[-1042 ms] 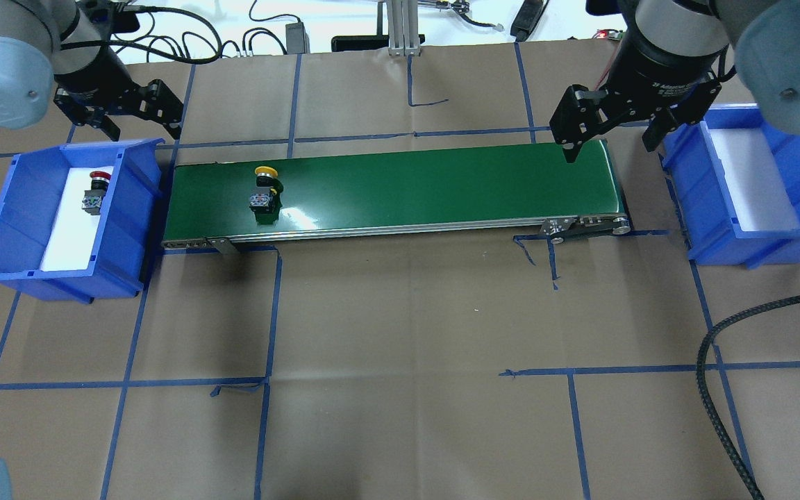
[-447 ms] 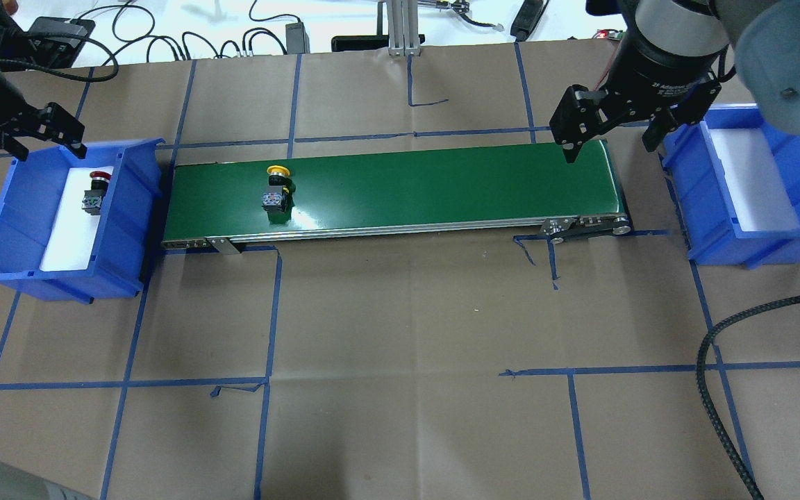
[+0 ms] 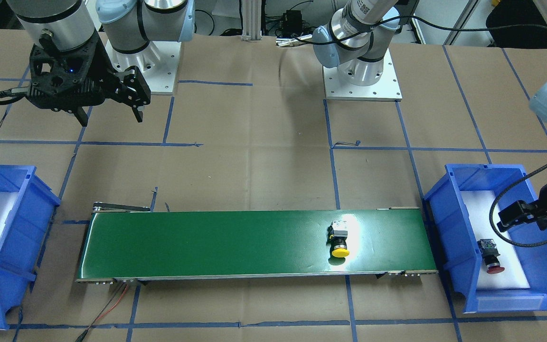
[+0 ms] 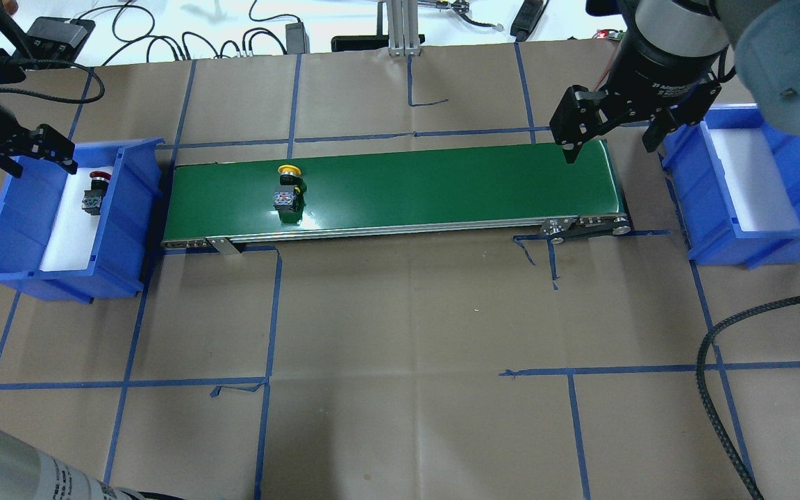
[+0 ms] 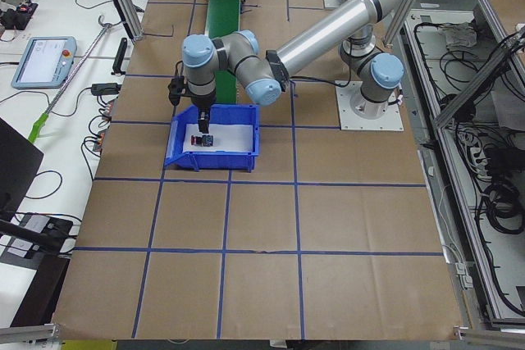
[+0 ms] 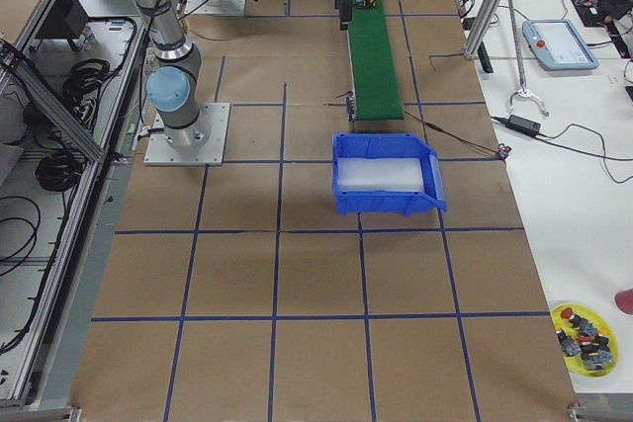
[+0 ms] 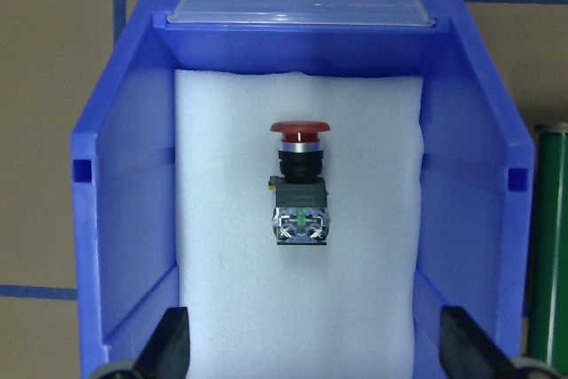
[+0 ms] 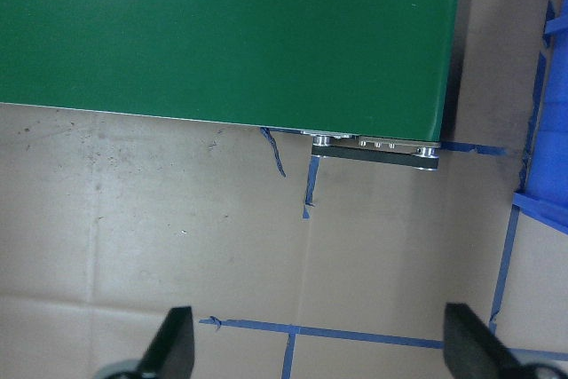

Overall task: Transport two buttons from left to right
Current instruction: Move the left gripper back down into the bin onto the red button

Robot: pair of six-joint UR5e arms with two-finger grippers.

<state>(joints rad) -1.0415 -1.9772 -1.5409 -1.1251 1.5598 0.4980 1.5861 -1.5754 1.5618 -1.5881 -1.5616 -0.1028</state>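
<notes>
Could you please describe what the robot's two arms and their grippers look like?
The left arm and right arm are silver-grey tubes with pale blue joint caps. Each ends in a black two-finger gripper: the left gripper and the right gripper. The right wrist's black ring carries white lettering, too small to read. A black cable loops to the left wrist.

Green conveyor (image 4: 442, 187), blue bins (image 4: 132, 208), taped table (image 4: 407, 333)
</notes>
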